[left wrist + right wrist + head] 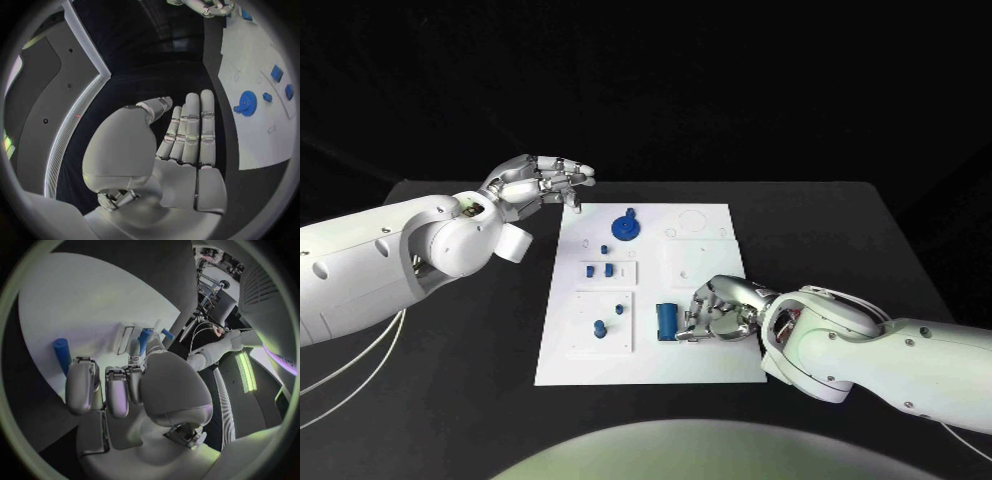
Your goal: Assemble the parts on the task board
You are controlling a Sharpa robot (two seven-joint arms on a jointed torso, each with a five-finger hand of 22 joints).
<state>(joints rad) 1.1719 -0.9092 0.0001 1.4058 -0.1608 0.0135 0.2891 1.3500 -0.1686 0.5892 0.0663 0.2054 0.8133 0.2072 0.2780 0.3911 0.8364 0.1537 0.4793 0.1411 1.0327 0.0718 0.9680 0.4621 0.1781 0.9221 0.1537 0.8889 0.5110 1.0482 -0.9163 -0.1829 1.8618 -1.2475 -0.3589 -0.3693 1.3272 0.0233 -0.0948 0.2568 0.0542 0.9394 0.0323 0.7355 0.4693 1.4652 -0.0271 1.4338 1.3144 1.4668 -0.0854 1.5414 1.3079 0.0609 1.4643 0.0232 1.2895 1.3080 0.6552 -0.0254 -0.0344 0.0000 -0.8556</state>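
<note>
The white task board [678, 362] lies in the middle of the table. A blue gear [627, 228] [246, 103] stands at its far end. Small blue blocks [600, 269] and two upright blue pegs [607, 320] sit in the left-hand plates. A blue cylinder [666, 320] [61, 354] lies flat near the board's middle. My right hand [715, 310] [125, 390] hovers right beside it, fingers bent down toward the board, and nothing shows in its grasp. My left hand [538, 182] [184, 145] hangs at the board's far left corner, fingers straight and empty.
The black table [877, 230] surrounds the board, with bare surface to the far right and near left. Empty outlined recesses [692, 222] mark the board's far right part. My left forearm [387, 260] stretches over the table's left side.
</note>
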